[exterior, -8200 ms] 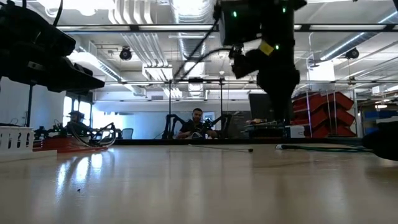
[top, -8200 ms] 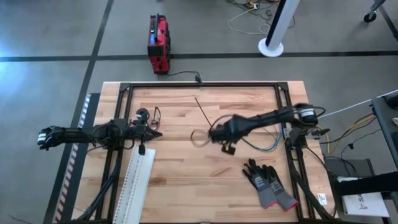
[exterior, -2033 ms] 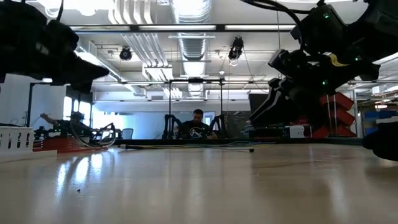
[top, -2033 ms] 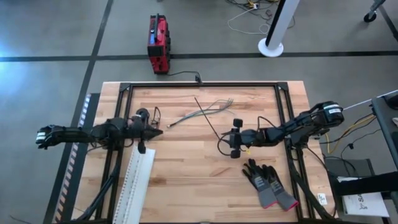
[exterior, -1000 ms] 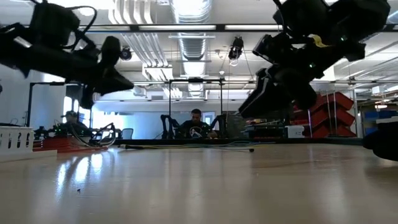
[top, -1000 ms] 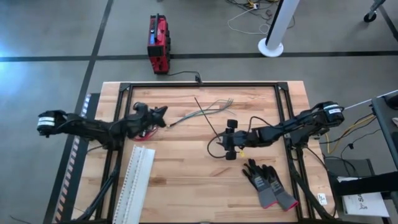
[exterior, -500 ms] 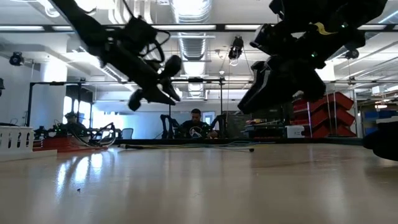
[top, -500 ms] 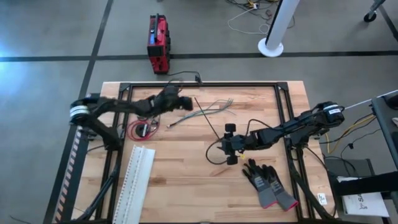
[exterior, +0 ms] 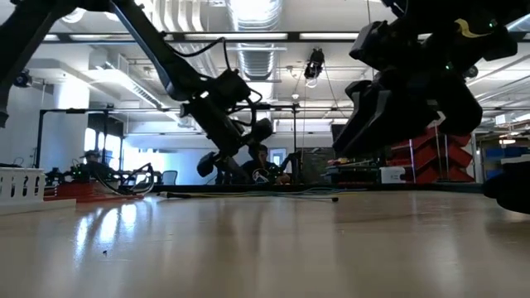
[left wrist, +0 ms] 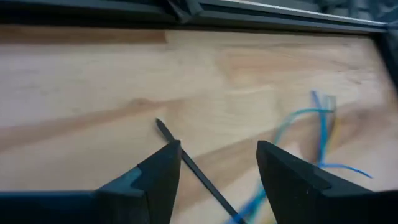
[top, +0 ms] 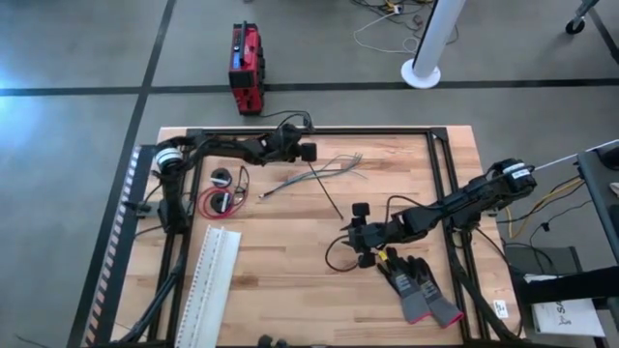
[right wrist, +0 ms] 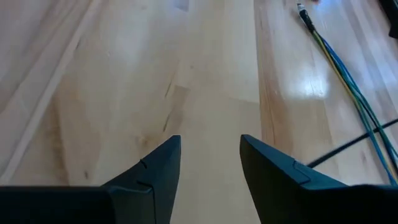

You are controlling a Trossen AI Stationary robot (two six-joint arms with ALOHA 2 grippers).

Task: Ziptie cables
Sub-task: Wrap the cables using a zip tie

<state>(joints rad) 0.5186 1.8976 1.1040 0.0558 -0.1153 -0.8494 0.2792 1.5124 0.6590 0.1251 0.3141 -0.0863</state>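
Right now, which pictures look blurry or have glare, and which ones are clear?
High view: evenly lit and clear across the table. Low view: both arms are dark silhouettes against bright ceiling lights, which reflect off the tabletop. Left wrist view: the coloured wires are smeared by blur. Right wrist view: glare patch on the wood beside the wire bundle.

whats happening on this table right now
Two robot arms are working over a wooden table strewn with cables. The left gripper hangs near the far edge, over a thin black strip, jaws open and empty. The right gripper is low beside the gloves, jaws open too. Nothing is bundled or tied yet.
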